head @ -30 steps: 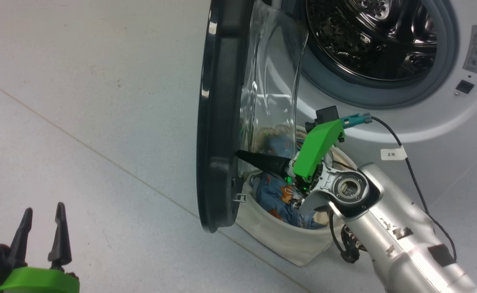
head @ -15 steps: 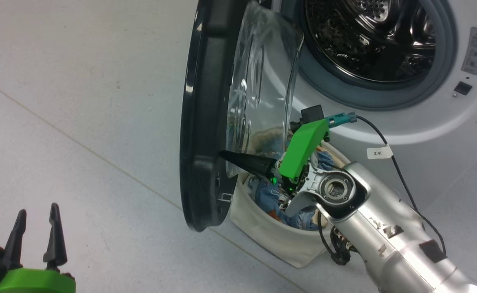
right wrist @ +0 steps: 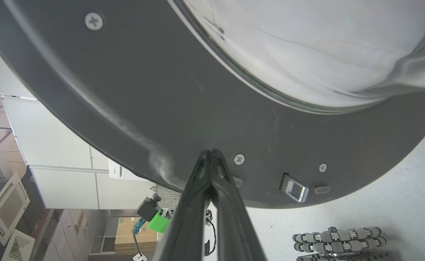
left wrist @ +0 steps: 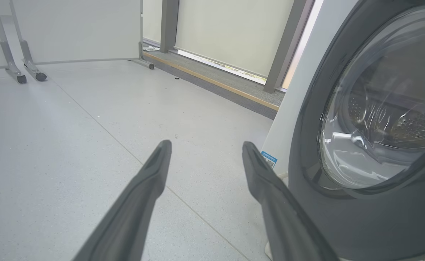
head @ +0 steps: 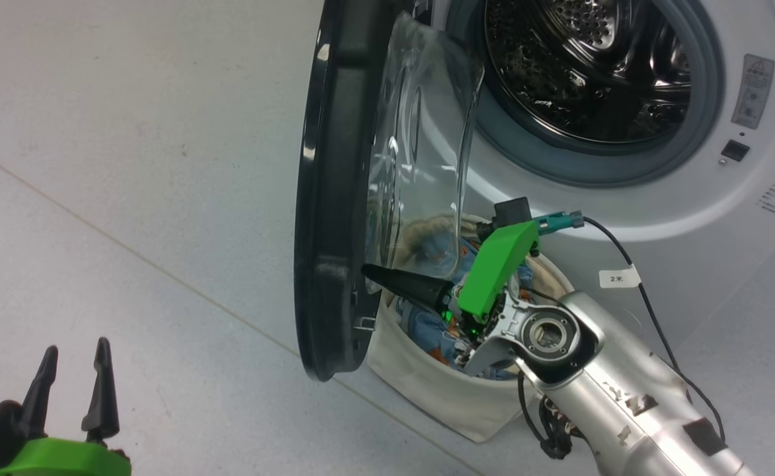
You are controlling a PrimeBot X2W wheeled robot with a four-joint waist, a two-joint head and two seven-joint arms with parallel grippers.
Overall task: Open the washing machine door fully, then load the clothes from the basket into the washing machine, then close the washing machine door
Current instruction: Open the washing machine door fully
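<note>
The washing machine door (head: 325, 198) stands open, nearly edge-on in the head view, its glass bowl (head: 420, 152) facing the washing machine (head: 678, 211) and its steel drum (head: 586, 66). My right gripper (head: 366, 269) is shut with nothing in it. Its tip presses on the inner side of the door's black rim (right wrist: 154, 94), close to the latch (right wrist: 293, 188). Below the right wrist sits the cream basket (head: 427, 390) holding the blue printed clothes (head: 427, 320). My left gripper (head: 75, 348) hovers open over the floor at the lower left, beside the door's outer face (left wrist: 306, 152).
Grey floor (head: 129, 165) spreads left of the door. A black cable with a white tag (head: 615, 278) trails from the right wrist. The left wrist view shows a wheeled white partition (left wrist: 71, 32) and a window wall (left wrist: 227, 32) behind. My wheeled base (right wrist: 339, 235) lies under the door.
The door has swung a little wider, showing more of its glass bowl, with the shut right gripper's tip following against the rim. The head camera shifted too. The left gripper stayed open.
</note>
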